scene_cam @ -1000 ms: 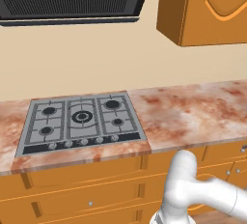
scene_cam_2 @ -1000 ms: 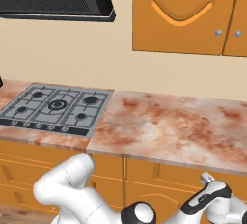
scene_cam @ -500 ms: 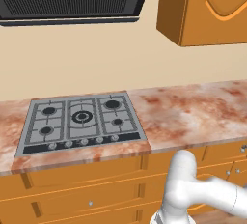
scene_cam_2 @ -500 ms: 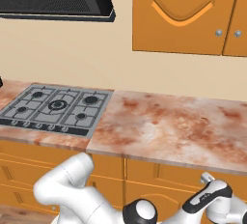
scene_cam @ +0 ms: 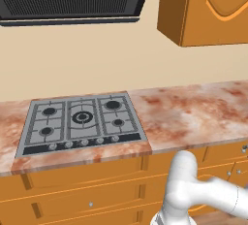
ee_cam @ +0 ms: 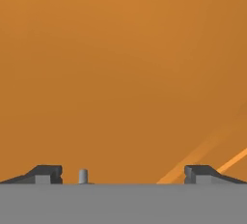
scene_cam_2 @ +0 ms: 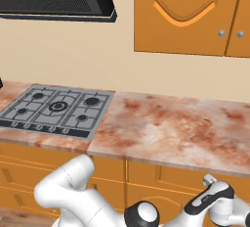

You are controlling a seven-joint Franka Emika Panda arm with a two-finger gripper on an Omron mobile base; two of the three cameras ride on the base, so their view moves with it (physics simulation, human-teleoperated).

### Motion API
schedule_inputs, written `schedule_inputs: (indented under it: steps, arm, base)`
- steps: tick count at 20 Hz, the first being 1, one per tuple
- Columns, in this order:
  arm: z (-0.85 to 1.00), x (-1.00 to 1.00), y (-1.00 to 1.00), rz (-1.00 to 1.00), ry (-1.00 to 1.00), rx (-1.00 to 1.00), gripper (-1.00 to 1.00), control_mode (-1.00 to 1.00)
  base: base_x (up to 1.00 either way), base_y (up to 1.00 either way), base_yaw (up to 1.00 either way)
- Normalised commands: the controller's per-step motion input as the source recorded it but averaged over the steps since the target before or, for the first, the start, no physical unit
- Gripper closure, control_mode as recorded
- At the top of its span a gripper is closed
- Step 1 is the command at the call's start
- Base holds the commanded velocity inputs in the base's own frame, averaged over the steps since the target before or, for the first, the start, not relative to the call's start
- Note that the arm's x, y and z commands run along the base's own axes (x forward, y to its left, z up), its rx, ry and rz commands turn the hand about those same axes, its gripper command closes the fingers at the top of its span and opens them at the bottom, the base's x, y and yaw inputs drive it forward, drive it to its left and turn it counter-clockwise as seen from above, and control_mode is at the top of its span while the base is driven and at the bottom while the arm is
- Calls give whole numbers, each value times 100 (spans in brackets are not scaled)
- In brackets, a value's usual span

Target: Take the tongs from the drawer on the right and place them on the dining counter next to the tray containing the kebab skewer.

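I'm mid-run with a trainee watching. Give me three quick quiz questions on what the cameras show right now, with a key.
1. True or false: the claw is shut on the drawer knob.
2. In the hand view, what fills the space ahead of the claw?
A. the orange wooden drawer front
B. the gas hob
C. a tray
3. Fill in: in the base views, the gas hob sits to the ____ of the bare marbled counter.

Key:
1. False. The fingertips stand wide apart, with the knob between them, near one tip.
2. A
3. left
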Motion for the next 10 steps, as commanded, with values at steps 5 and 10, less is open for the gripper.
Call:
schedule_inputs:
  steps: [5,10]
  arm:
    - [-37,0,19,0,-2,0,-100,-100]
    - [-51,0,30,0,0,0,-100,-100]
  base:
    - [0,0,0]
    - [0,0,0]
